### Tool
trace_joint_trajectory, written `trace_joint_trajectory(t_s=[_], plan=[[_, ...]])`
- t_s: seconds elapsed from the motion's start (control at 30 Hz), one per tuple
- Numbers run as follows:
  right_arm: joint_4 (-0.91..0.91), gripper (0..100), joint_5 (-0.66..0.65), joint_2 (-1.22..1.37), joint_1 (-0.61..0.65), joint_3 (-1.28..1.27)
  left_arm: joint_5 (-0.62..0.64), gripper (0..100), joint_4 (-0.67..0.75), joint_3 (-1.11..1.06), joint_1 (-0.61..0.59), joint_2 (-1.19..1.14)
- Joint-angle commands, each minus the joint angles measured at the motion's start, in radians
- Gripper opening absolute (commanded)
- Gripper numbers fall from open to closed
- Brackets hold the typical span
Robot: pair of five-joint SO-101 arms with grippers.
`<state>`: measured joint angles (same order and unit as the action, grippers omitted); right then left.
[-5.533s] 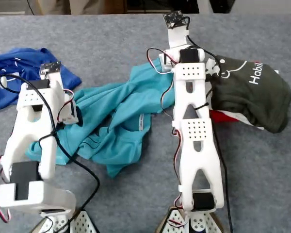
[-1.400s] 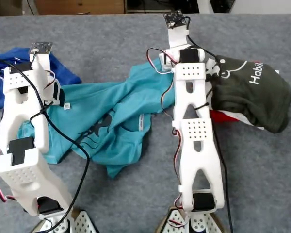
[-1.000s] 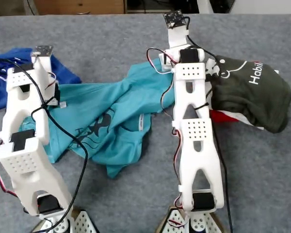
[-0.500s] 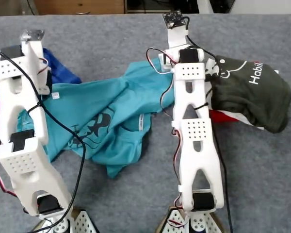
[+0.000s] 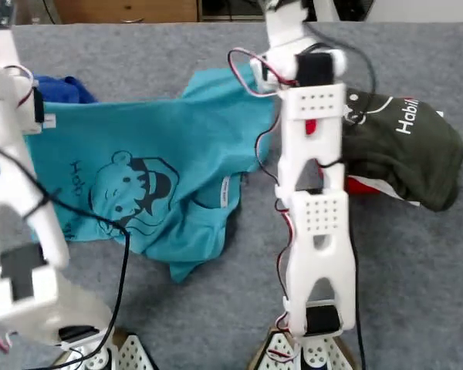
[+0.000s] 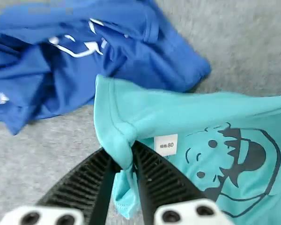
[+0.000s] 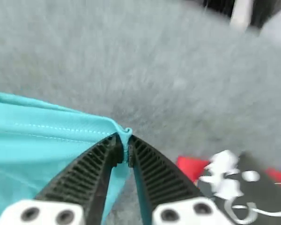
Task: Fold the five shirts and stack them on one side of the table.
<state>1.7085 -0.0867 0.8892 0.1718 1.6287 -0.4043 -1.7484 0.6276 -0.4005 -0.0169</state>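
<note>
Two arms held a teal shirt (image 5: 162,169) spread between them over the grey table (image 5: 417,293), its cartoon print facing up. The left gripper (image 6: 124,158) was clamped tight on a bunched fold at one edge of the shirt, just beside a small white tag (image 6: 166,144). The right gripper (image 7: 124,151) was pinched closed on a hemmed corner at the opposite edge, toward the far side of the table. The shirt's near part lay rumpled on the table between the two arm bases.

A blue shirt (image 6: 84,61) with white print lay crumpled at the far left of the table, just beyond the teal shirt's held edge. On the right, a dark green shirt (image 5: 401,154) with white print sat in a heap just beside the right arm. It lay on top of a red shirt (image 5: 363,185), of which a narrow strip showed at the near edge.
</note>
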Motion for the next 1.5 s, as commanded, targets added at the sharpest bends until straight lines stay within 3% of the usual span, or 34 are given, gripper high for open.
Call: trace_joint_trajectory(t_s=[0.0, 0.27, 0.57, 0.87, 1.17, 1.3, 1.47], plan=[[0.015, 0.2, -0.009, -0.271, -0.033, 0.038, 0.011, 2, -0.009, -0.02, -0.006, 0.242], [-0.127, 0.2, -0.011, -0.73, -0.039, 0.031, 0.011, 2, -0.008, -0.015, -0.089, 0.561], [-0.175, 0.2, -0.011, -1.02, -0.038, 0.031, 0.011, 2, 0.015, -0.018, -0.255, 0.788], [-0.141, 0.2, -0.163, -1.214, 0.185, 0.024, 0.011, 2, -0.006, -0.152, -0.259, 1.112], [-0.149, 0.2, -0.158, -1.302, 0.2, -0.312, 0.011, 2, 0.006, -0.437, -0.252, 1.326], [-0.247, 0.2, -0.026, -1.302, 0.202, -0.47, 0.011, 2, 0.158, -0.646, -0.252, 1.325], [-0.434, 0.2, -0.023, -1.3, 0.202, -0.737, 0.071, 2, 0.491, -1.0, -0.195, 1.32]])
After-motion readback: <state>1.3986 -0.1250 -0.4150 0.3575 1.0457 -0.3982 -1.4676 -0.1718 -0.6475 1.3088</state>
